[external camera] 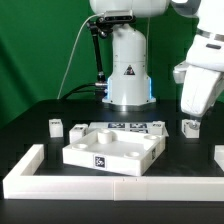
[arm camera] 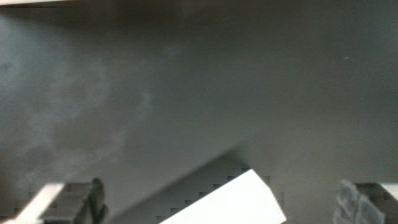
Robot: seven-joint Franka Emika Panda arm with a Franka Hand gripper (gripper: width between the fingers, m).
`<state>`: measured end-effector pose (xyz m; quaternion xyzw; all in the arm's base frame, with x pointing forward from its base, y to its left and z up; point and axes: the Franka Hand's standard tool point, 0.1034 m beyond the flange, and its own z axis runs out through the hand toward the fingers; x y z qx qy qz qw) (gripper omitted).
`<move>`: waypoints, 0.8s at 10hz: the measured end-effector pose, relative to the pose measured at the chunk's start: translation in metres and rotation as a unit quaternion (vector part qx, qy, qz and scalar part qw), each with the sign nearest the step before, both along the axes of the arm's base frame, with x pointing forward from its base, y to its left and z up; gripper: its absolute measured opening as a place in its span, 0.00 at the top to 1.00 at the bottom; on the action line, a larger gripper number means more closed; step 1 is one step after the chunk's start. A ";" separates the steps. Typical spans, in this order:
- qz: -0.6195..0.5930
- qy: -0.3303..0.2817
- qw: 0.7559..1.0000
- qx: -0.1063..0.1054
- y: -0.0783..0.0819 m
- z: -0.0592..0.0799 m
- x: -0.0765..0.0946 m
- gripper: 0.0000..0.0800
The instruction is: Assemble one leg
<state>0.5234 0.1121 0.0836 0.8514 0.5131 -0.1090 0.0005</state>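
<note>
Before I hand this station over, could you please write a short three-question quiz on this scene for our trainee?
1. Fill in: the small white plastic leg block nearest the gripper stands off the exterior view's ____ side of the large flat white square panel.
2. Which lies nearest the camera in the exterior view? A) the long white L-shaped border wall; B) the thin white marker board; C) the robot's white base.
3. True or false: the gripper is shut on a leg block.

Key: 1 right; 2 A; 3 false, the wrist view shows its fingers wide apart.
</note>
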 end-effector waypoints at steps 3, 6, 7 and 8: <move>0.010 0.004 1.000 -0.007 0.001 0.000 0.002 0.19; 0.010 0.004 1.000 -0.007 0.001 0.000 0.002 0.19; 0.010 0.004 1.000 -0.007 0.001 0.000 0.002 0.19; 0.010 0.004 1.000 -0.007 0.001 0.000 0.002 0.19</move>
